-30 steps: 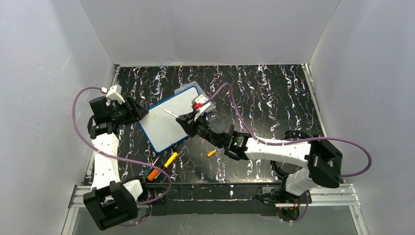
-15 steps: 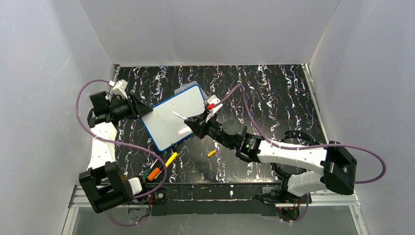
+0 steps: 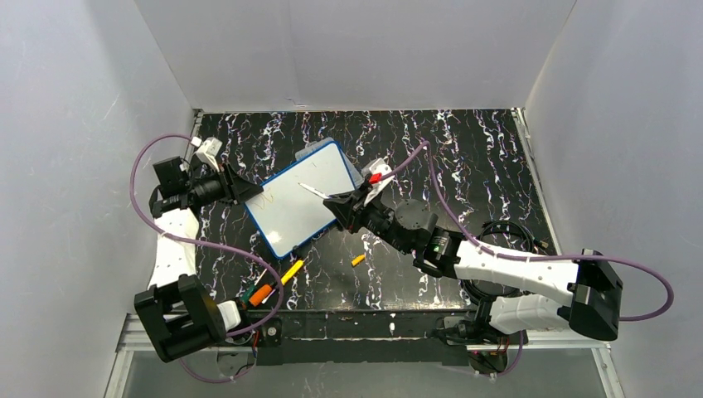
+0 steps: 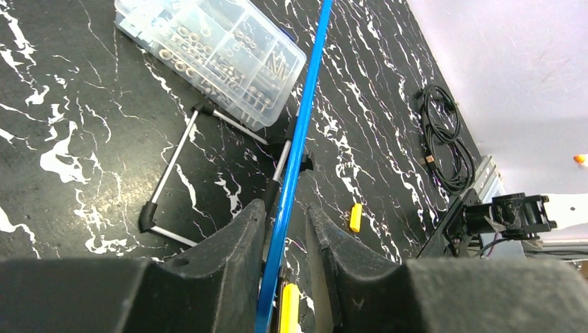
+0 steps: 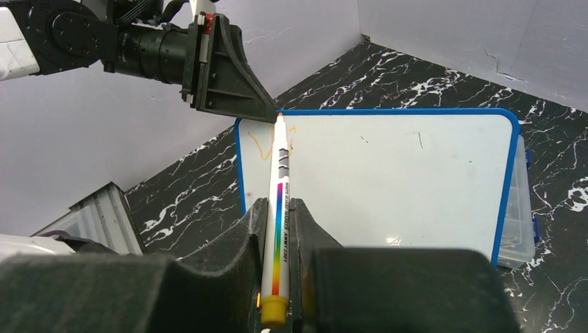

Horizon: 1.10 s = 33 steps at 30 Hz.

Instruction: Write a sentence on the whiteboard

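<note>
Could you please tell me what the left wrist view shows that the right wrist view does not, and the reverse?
Only the left wrist view: a wire stand, a coiled black cable and a loose yellow cap. Only the right wrist view: the right pincer shut on a marker, and the sentence, a few orange strokes near its tip. Both: the whiteboard, the clear box and the left pincer astride the board's rim.

Black table [image 3: 464,157], veined white. Bears a clear box [image 4: 215,48] partly under the whiteboard's [image 3: 303,199] far corner, a wire stand [image 4: 173,161] beneath it, a yellow cap [image 3: 358,259], yellow screwdriver [image 3: 289,270] and orange screwdriver [image 3: 260,294] nearward of it, and a coiled black cable [image 4: 438,132] well to its right.
</note>
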{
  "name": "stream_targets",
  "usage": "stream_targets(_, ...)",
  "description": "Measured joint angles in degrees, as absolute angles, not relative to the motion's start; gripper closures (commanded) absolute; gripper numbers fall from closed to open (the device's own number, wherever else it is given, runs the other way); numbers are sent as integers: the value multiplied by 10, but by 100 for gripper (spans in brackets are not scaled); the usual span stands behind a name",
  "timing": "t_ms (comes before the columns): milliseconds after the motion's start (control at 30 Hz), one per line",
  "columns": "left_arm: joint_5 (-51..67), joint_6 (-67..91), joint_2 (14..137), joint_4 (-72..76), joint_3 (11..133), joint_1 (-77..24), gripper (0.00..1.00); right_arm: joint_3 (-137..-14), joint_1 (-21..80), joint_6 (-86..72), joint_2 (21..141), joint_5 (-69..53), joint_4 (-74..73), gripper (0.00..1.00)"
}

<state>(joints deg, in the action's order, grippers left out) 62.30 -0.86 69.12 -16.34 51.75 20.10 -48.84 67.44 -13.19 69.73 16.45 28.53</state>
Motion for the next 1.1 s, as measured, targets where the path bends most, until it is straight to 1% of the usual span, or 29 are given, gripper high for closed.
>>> stream_targets(133, 633, -15, 678, -164, 503, 201, 74, -488, 671, -131, 686, 167, 277, 99)
stream_targets(267, 634, -22, 658, -167, 489, 194, 77, -488, 669, -131, 678, 168, 270, 99)
stream_targets(367, 634, -26, 640, -169, 481, 185, 84, -488, 668, -131, 677, 168, 269, 99)
stream_targets(467, 624, -34, 620, -175, 473, 171, 93, -488, 668, -131, 677, 168, 269, 99)
stream_targets(567, 613, -41, 604, -185, 472, 158, 94, -479, 667, -131, 670, 172, 269, 99)
stream_targets(700, 598, -52, 590, -192, 468, 138, 100, -471, 667, -132, 666, 179, 267, 99)
stream_targets(933, 566, -64, 557, -194, 461, 103, 100, -470, 667, -132, 660, 191, 266, 99)
stream_targets(1100, 569, -59, 546, -187, 453, 98, 100, -470, 667, -132, 660, 195, 265, 99)
